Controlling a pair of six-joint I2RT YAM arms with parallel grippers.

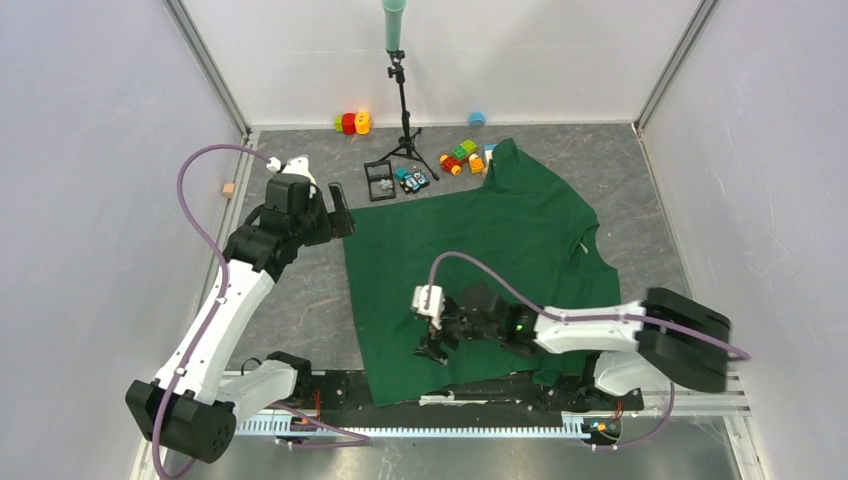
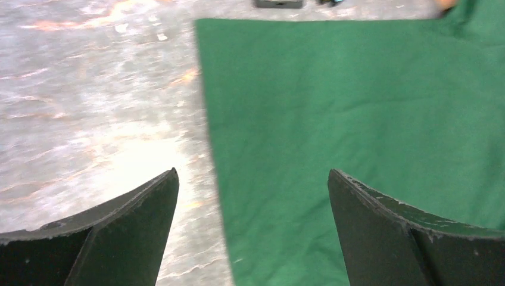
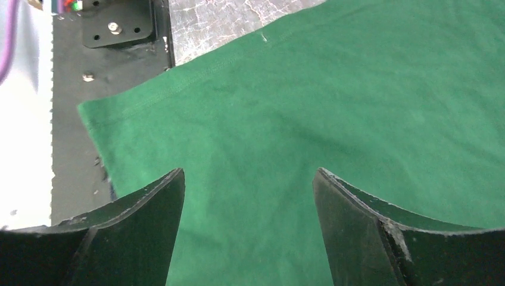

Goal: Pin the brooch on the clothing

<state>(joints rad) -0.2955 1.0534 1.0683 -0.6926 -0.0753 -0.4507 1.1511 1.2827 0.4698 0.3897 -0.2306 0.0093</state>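
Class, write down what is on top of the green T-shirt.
Only the right pincer, open, over the T-shirt near its hem. No brooch shows on the fabric; the right arm hides a patch, which cannot be checked.

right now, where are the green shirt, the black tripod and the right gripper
green shirt [image 1: 500, 235], top view, bare middle fabric
black tripod [image 1: 404, 105], top view, upright pole
right gripper [image 3: 248, 171], right wrist view, midway between its fingertips

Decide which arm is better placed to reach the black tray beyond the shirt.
Left. Left tool hovers by the shirt's far corner near the tray; right tool sits over the near hem.
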